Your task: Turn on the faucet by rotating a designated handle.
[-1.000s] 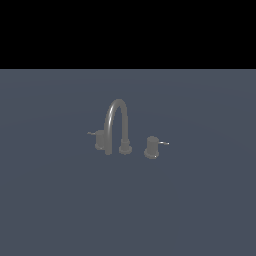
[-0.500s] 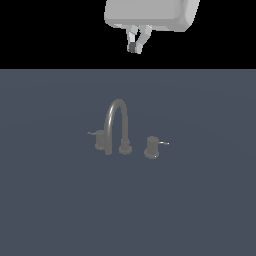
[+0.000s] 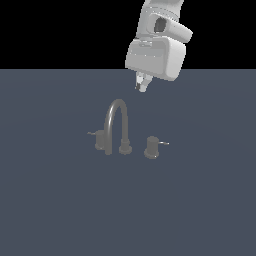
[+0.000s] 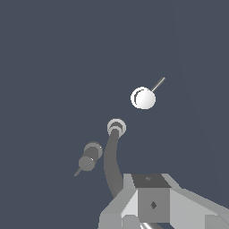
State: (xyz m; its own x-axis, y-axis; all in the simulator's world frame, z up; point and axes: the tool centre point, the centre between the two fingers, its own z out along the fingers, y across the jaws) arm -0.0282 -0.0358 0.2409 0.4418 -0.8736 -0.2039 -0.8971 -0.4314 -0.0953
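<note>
The faucet point(image 3: 117, 126) stands mid-scene on the dark grey floor, a dull-grey arched spout between two short knobs. The handle point(image 3: 152, 147) is the knob on the exterior view's right, its thin lever ending in a pale tip point(image 3: 165, 143). In the wrist view the handle point(image 4: 143, 98) shows as a bright round cap with its lever pointing away from the spout point(image 4: 112, 154). My gripper point(image 3: 141, 85) hangs well above the spout's arch, touching nothing. Its fingers look pressed together and hold nothing.
The other knob point(image 3: 100, 139), with a darker lever, sits on the exterior view's left of the spout; in the wrist view this knob point(image 4: 91, 156) lies beside the spout base. The hand's grey housing point(image 4: 154, 203) hides part of the spout.
The arm has come down into view from above. It moved lower and toward the exterior view's right and now hangs over the faucet. The faucet has not moved.
</note>
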